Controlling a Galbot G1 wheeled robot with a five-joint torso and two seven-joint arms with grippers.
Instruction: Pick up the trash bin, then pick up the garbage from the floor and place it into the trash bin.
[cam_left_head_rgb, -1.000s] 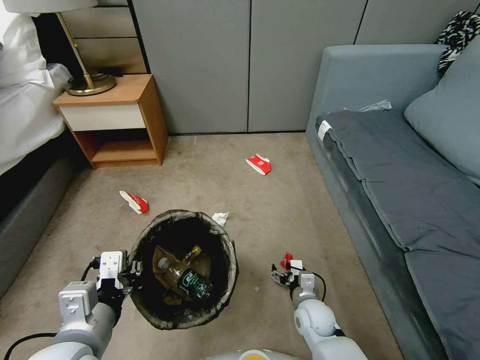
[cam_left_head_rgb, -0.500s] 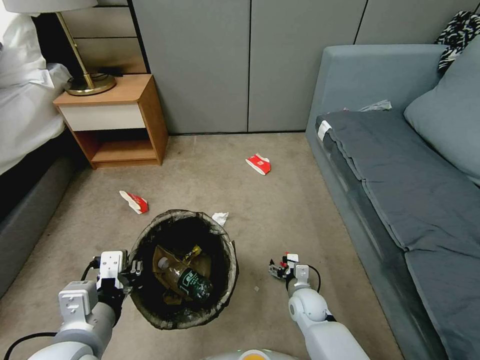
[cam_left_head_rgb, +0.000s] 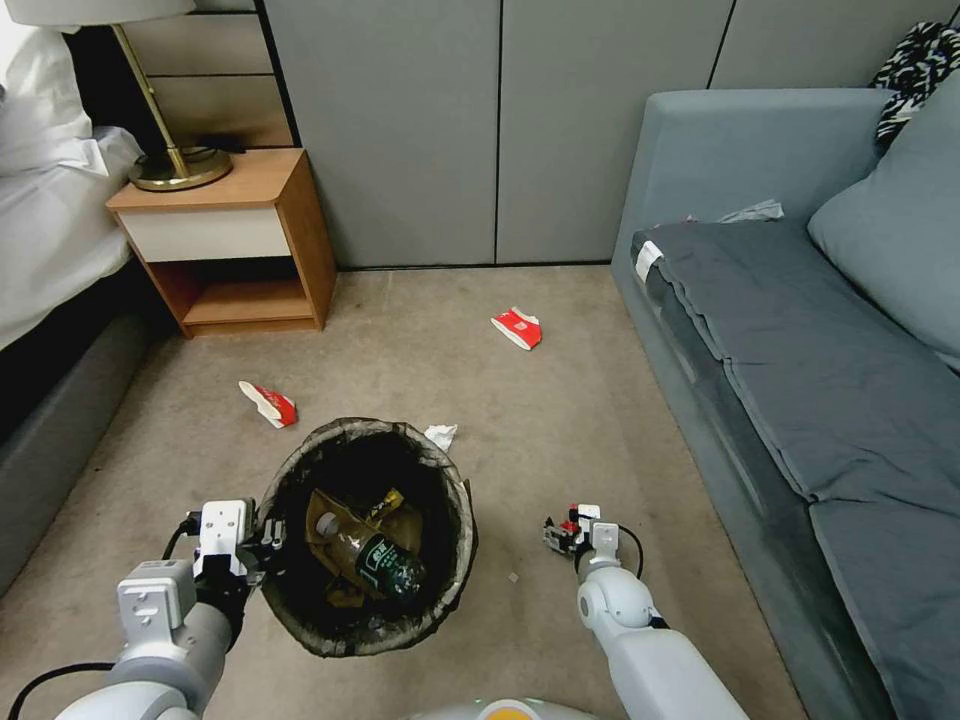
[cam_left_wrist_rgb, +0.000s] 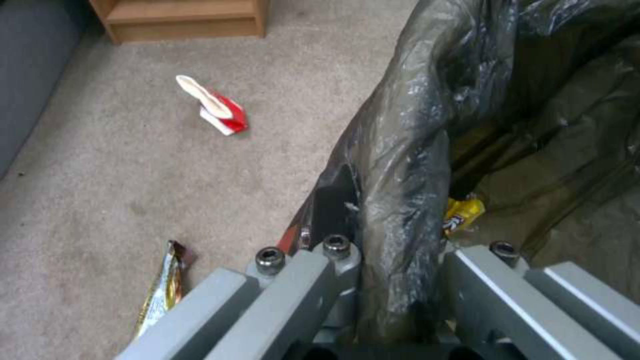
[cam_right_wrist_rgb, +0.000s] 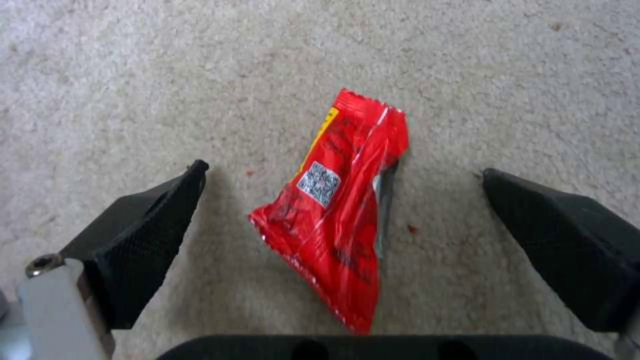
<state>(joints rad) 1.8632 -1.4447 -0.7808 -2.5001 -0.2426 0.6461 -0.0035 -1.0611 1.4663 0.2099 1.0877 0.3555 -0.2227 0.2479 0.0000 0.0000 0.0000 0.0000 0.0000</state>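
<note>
The trash bin (cam_left_head_rgb: 352, 430), with a dark bag liner, is held up at my lower left. My left gripper (cam_left_head_rgb: 262, 545) is shut on its rim; the left wrist view shows the liner (cam_left_wrist_rgb: 400, 165) pinched between the fingers. Inside lie a green-labelled bottle (cam_left_head_rgb: 385, 565), a tan carton (cam_left_head_rgb: 328, 520) and a yellow wrapper (cam_left_wrist_rgb: 461, 215). My right gripper (cam_left_head_rgb: 565, 530) hangs low over the floor (cam_left_head_rgb: 560, 420), open, straddling a red wrapper (cam_right_wrist_rgb: 340, 215) flat on the carpet between its fingertips (cam_right_wrist_rgb: 190, 182). Two red-and-white cups (cam_left_head_rgb: 268, 403) (cam_left_head_rgb: 517, 328) and a white tissue (cam_left_head_rgb: 440, 436) lie farther out.
A wooden nightstand (cam_left_head_rgb: 230, 240) with a brass lamp (cam_left_head_rgb: 175, 165) stands at the back left beside a bed (cam_left_head_rgb: 50, 230). A grey sofa (cam_left_head_rgb: 800, 380) runs along the right. Grey wall panels (cam_left_head_rgb: 500, 130) close the back. A gold-brown wrapper (cam_left_wrist_rgb: 163, 287) lies under my left wrist.
My right arm has reached forward and the gripper has sunk closer to the carpet over the red wrapper. The left arm and the bin have stayed still.
</note>
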